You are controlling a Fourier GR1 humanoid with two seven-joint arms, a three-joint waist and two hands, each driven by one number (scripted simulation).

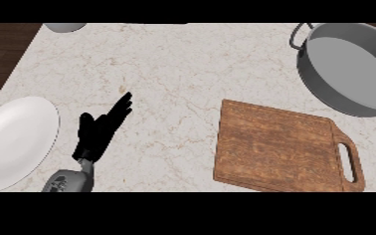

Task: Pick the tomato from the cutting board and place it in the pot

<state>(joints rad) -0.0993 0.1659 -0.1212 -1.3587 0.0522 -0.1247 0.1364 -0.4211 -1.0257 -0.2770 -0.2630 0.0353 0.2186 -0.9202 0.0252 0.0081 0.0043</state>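
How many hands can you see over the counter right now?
1: the left hand, open, fingers straight, over the counter between the white plate and the cutting board. The right hand is out of view.

A single head view looks steeply down on the bench point(183, 64) from the robot's own side, so the far edge lies at twelve o'clock and the robot at six. It sits close enough that the frame cuts off the pot point(345, 67) at two o'clock, the white plate point(26, 134) at nine and a grey dish point(64, 27) at eleven. The cutting board point(283, 149) fills the four o'clock area, and there is no second view to share ground with.
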